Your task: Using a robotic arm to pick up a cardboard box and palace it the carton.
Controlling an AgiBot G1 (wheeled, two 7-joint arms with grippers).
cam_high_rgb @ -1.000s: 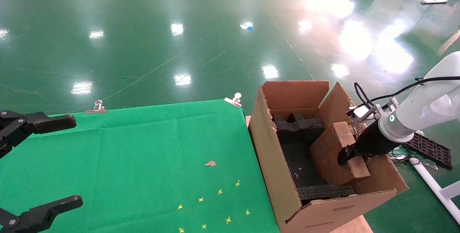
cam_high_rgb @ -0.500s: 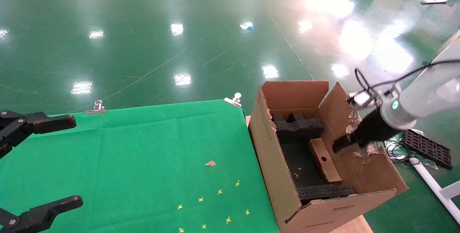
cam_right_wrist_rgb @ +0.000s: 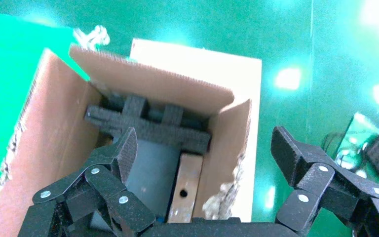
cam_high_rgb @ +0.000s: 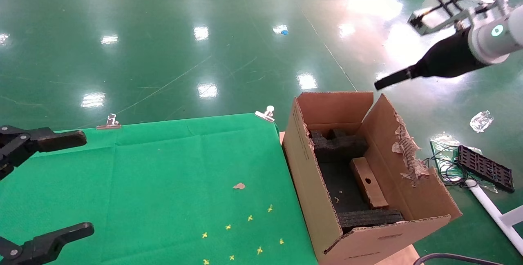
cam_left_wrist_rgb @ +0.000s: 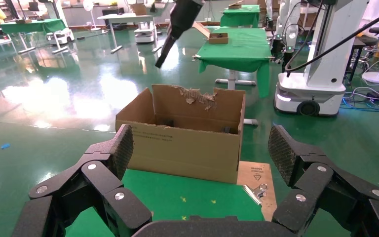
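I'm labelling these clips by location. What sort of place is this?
Probably a robot lab or test hall, not a home. The left wrist view shows a glossy green floor with rows of green-covered tables and a wheeled white robot base trailing cables. Nearby, a carton stands beside another such table.

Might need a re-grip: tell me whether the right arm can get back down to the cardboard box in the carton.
Probably yes. The right hand hangs open above the carton, whose top is open. The cardboard box stands on edge against the torn right wall with its top edge uncovered, though black foam crowds one end.
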